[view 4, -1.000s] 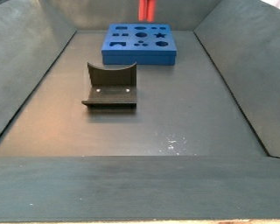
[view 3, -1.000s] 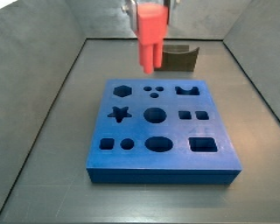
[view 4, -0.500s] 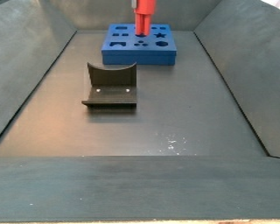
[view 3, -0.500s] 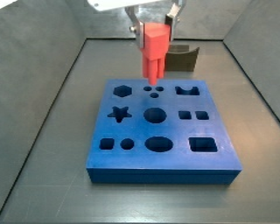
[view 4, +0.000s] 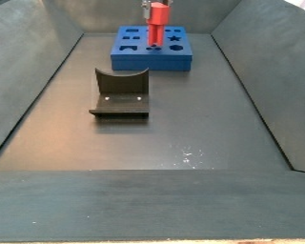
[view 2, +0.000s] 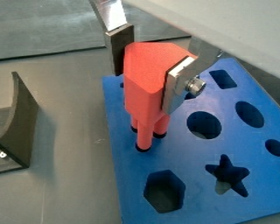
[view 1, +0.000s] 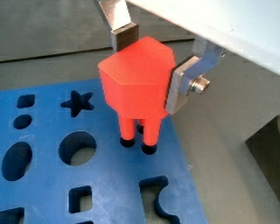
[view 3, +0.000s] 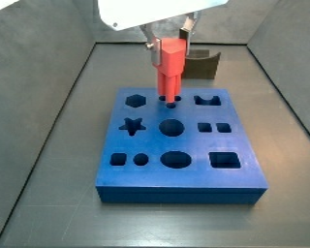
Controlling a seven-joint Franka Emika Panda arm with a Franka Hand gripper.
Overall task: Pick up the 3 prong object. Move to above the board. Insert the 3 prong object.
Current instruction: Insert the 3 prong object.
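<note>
Red-orange plastic 3 prong object (view 1: 136, 80), pinched upright in the gripper (view 1: 154, 68) jaws, has dropped from above the flat blue board (view 1: 60, 179) until its prongs are just above the small round holes, insertion not yet begun.

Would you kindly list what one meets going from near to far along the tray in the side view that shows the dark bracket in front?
Fixture → board → 3 prong object, held upright by the gripper, its prongs down at the board's holes.
</note>
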